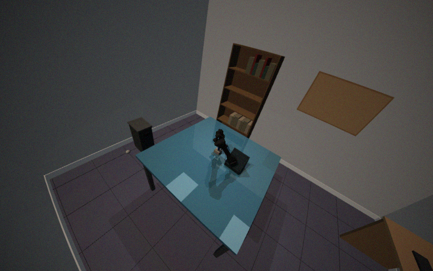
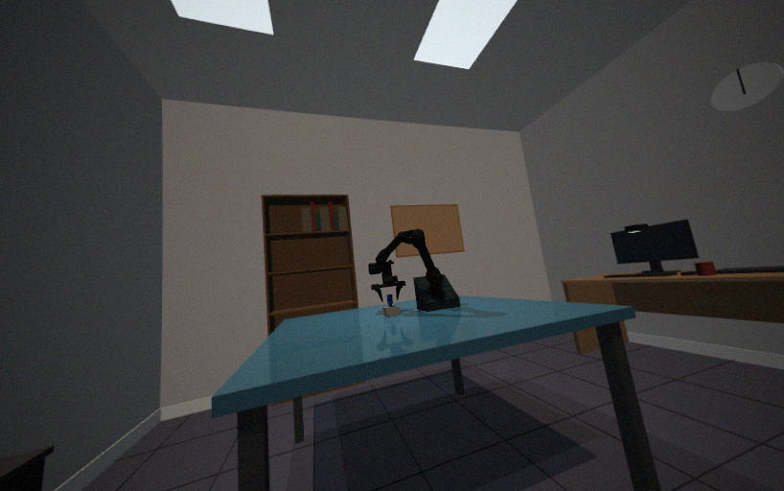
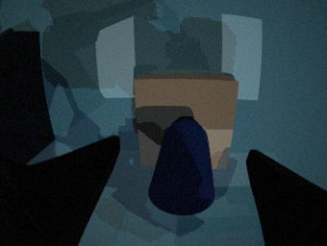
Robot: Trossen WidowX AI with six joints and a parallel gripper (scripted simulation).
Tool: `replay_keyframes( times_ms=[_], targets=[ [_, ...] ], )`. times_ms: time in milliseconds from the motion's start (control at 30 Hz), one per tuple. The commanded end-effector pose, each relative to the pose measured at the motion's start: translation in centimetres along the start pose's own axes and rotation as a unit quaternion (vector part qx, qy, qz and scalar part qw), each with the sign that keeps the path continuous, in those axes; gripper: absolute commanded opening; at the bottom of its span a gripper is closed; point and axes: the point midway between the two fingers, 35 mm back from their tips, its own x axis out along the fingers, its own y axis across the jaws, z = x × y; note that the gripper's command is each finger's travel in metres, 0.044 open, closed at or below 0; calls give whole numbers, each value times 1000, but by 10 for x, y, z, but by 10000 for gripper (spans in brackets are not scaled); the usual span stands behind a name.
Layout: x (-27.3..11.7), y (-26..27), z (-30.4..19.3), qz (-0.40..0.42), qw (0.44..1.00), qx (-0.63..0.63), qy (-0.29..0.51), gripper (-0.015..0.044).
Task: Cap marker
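The blue cap (image 2: 389, 299) (image 3: 183, 173) sits upright on top of the marker, whose dark body (image 3: 186, 118) shows only as a thin strip between cap and holder block. Whether the cap is fully clicked on cannot be told. The tan holder block (image 1: 217, 152) (image 2: 391, 311) (image 3: 212, 103) rests on the blue table. My gripper (image 2: 389, 297) (image 3: 186, 150) is open, pointing down, with one finger on each side of the cap and a gap on both sides. In the top view the arm mostly hides the cap and marker.
The arm's dark base block (image 1: 241, 157) (image 2: 437, 300) stands on the table (image 1: 179, 159) (image 2: 324, 347) beside the holder. A bookcase (image 1: 242, 92) (image 2: 309, 251) stands behind the table. A desk (image 2: 717, 297) with a monitor (image 2: 654, 245) is off to the right in the exterior view.
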Motion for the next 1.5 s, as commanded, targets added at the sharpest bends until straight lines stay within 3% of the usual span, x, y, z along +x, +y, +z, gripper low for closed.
replay_keyframes(
  times_ms=[0,167,367,433,633,933,1467],
  targets=[
    [-10,-1,-1,0,1000,-1,1,440],
    [-73,0,-1,0,1000,0,1,440],
    [-75,0,-1,1,1000,0,1,440],
    [-75,0,-1,0,999,33,1,388],
    [-71,1,-3,-1,949,316,0,230],
    [-65,2,-5,-1,744,669,-1,0],
    [-65,2,-5,-1,738,675,-1,0]
  ],
)
